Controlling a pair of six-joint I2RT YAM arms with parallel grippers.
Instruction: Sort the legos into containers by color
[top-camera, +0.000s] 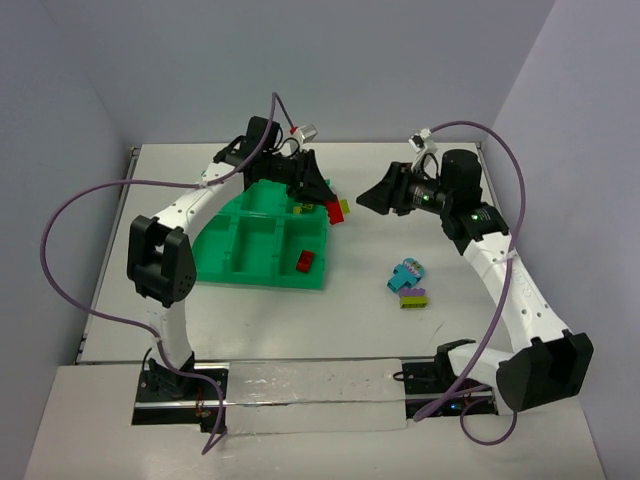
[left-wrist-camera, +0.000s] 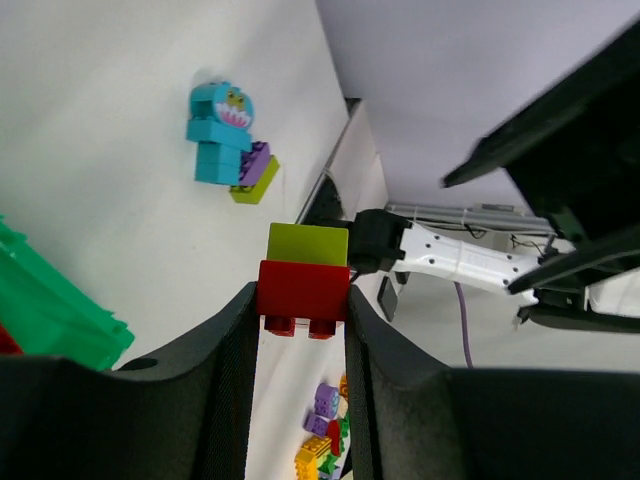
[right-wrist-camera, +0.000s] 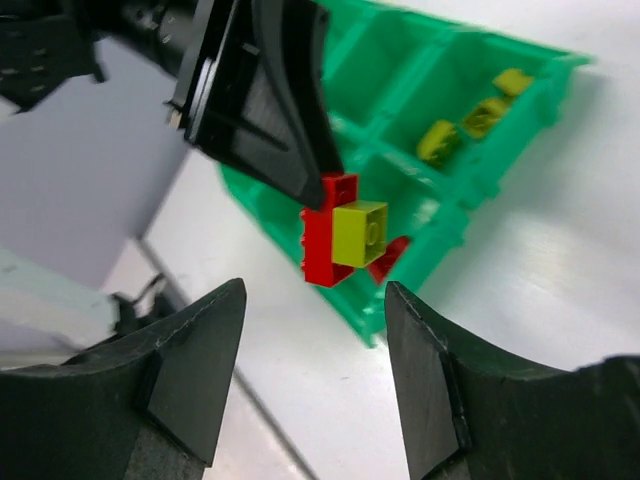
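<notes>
My left gripper (left-wrist-camera: 300, 310) is shut on a red lego (left-wrist-camera: 303, 290) that has a yellow-green lego (left-wrist-camera: 308, 243) stuck to it, held in the air past the right end of the green tray (top-camera: 260, 240). In the right wrist view the joined pair, red (right-wrist-camera: 320, 235) and yellow-green (right-wrist-camera: 360, 232), hangs just beyond my right gripper (right-wrist-camera: 315, 290). That gripper is open, with nothing between its fingers. From above, the right gripper (top-camera: 365, 200) faces the pair (top-camera: 337, 209). One compartment holds yellow-green legos (right-wrist-camera: 440, 140). Another holds a red lego (top-camera: 304, 261).
A cyan lego figure (top-camera: 407, 274) and a purple and yellow-green stack (top-camera: 413, 298) lie on the white table right of the tray. The same pile shows in the left wrist view as the cyan figure (left-wrist-camera: 222, 130). The right arm (top-camera: 510, 290) curves along the right side.
</notes>
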